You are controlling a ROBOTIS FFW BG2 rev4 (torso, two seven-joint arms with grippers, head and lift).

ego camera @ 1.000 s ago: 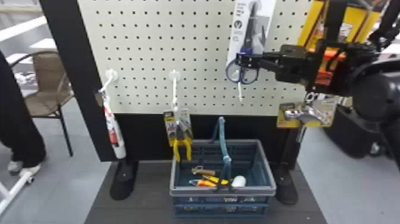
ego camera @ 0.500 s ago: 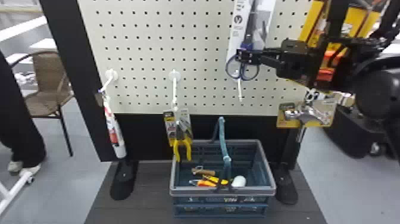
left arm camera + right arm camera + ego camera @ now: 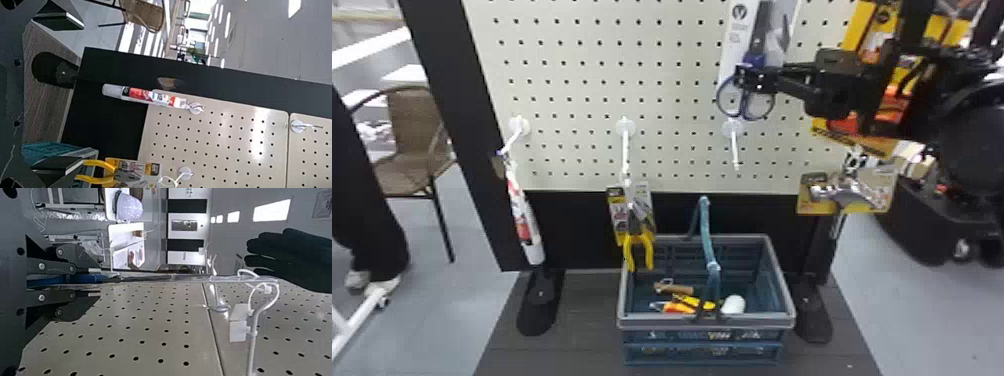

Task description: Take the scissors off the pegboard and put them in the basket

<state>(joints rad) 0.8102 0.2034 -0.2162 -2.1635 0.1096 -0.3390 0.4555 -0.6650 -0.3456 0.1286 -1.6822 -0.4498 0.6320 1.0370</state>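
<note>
Black and spread wide, the left gripper (image 3: 83,94) holds nothing, parked before the left part of the pegboard (image 3: 574,71), out of the other arm's way. The right gripper (image 3: 96,282) is closed on the scissors (image 3: 757,40) at their blue handles (image 3: 743,106), blades upward beside their card (image 3: 735,50). That low grip probably suits the job: it leaves the tie (image 3: 278,291) at the card's top free to ride along the hook (image 3: 252,346), though whether it has come off cannot be told. Beneath, the basket (image 3: 652,323) sits on the dark platform (image 3: 582,340), presumably so the carry is mostly downward; its handle (image 3: 707,230) stands up across the opening and could snag the card. Beyond, the pegboard's hooks jut forward, letting tools such as the pliers (image 3: 628,250) hang within reach.
</note>
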